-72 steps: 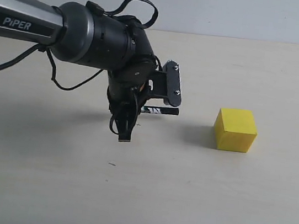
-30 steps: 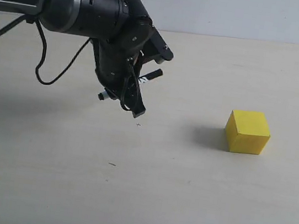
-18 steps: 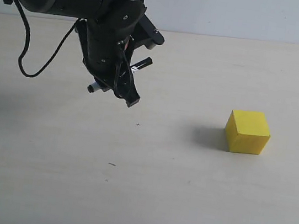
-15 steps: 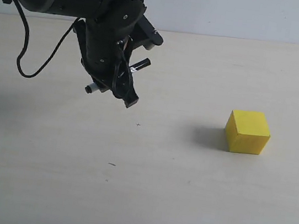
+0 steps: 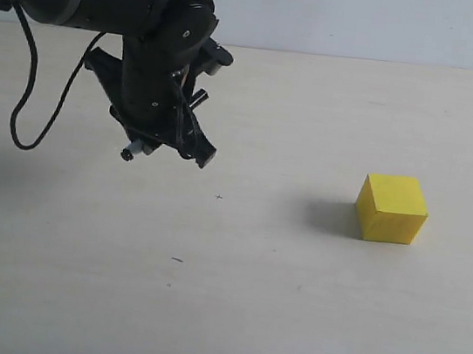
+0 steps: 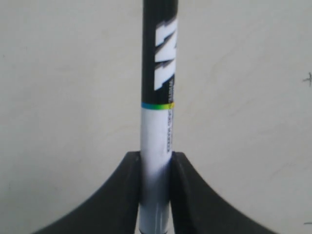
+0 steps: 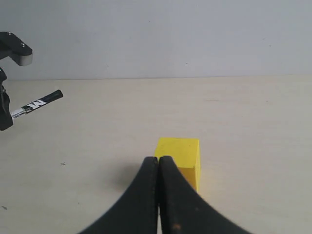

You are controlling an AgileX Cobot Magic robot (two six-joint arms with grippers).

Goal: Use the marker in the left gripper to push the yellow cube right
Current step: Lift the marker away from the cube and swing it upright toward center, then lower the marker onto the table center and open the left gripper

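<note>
The yellow cube (image 5: 392, 208) rests on the table at the right, well apart from the left arm. My left gripper (image 5: 176, 138) hangs above the table at the upper left, shut on the marker (image 5: 197, 98), which slants through it with both ends sticking out. In the left wrist view the marker (image 6: 157, 122) is pinched between the two black fingers (image 6: 187, 190) of the left gripper (image 6: 156, 161), black label band pointing away. My right gripper (image 7: 159, 160) is shut and empty, held well above the table, with the yellow cube (image 7: 180, 152) beyond its fingers in the right wrist view. The marker (image 7: 39, 104) shows at far left there.
A pale beige table (image 5: 289, 308) spreads all round, with a light grey wall (image 5: 373, 20) behind its far edge. Loose black cables (image 5: 21, 112) droop from the left arm. A few small dark specks (image 5: 176, 259) mark the table surface.
The cube slid a little to the right early on, then stayed still. The left arm has since lifted and drawn back to the left, turning the marker with it.
</note>
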